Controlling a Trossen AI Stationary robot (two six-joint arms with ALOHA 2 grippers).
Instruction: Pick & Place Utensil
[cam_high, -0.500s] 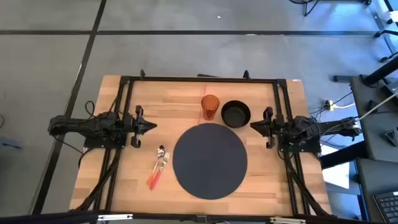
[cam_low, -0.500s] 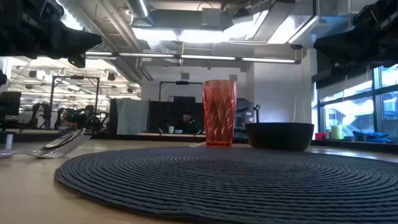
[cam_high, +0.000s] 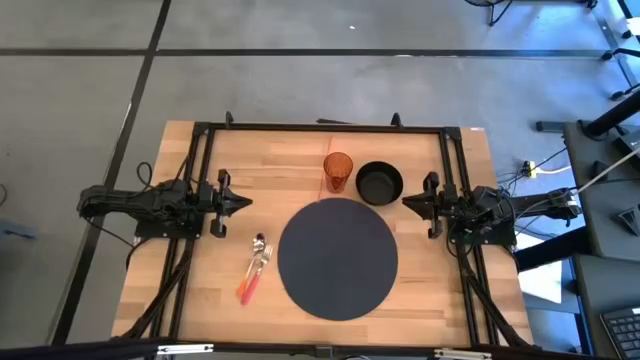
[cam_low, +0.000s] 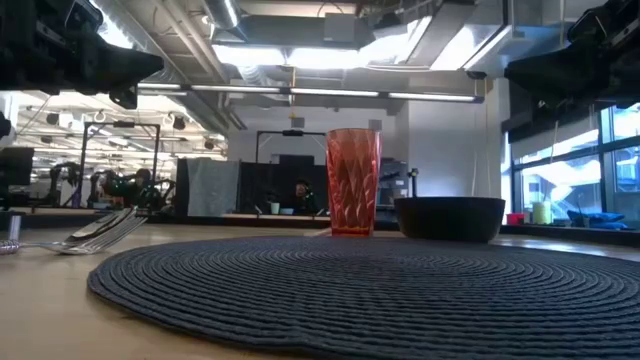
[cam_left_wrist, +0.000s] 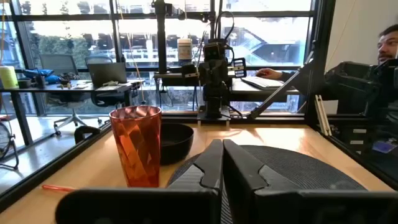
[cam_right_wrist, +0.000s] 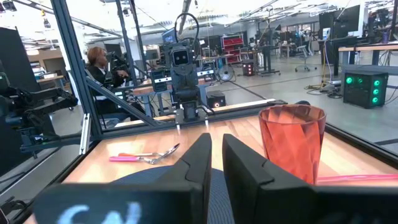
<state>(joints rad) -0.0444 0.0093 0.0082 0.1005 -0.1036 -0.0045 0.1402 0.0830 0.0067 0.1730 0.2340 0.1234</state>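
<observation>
Cutlery is lying on the worktop's left half, toward the near edge: a spoon (cam_high: 259, 245) with an orange handle and a fork (cam_high: 264, 259) with a pink one, resting side by side just off the left rim of the round dark placemat (cam_high: 337, 257). In the right wrist view the same pair (cam_right_wrist: 149, 155) is showing flat on the wood beyond the mat.

Left gripper (cam_high: 243, 203) is hanging above the left side of the worktop, pointing toward the middle, fingers pressed together with nothing between them; in its own wrist view the two dark fingers (cam_left_wrist: 211, 165) are meeting along a thin seam. The cutlery is lying near it, a little closer to the near edge and slightly toward the centre, not touching it.

Right gripper (cam_high: 408, 203) is hovering over the right side, facing inward. Its fingers (cam_right_wrist: 199, 155) are showing a narrow gap in its wrist view, holding nothing. The cutlery is sitting well apart from it, across the whole placemat.

An orange cup (cam_high: 338, 170) is standing upright toward the far edge, just beyond the placemat, with a black bowl (cam_high: 379, 183) right beside it on the right. Both are standing between the two grippers but farther back. In the low view the cup (cam_low: 353, 181) and bowl (cam_low: 449, 217) are rising behind the mat's woven surface (cam_low: 380, 290), and the fork tines (cam_low: 100, 236) are showing at the left.
</observation>
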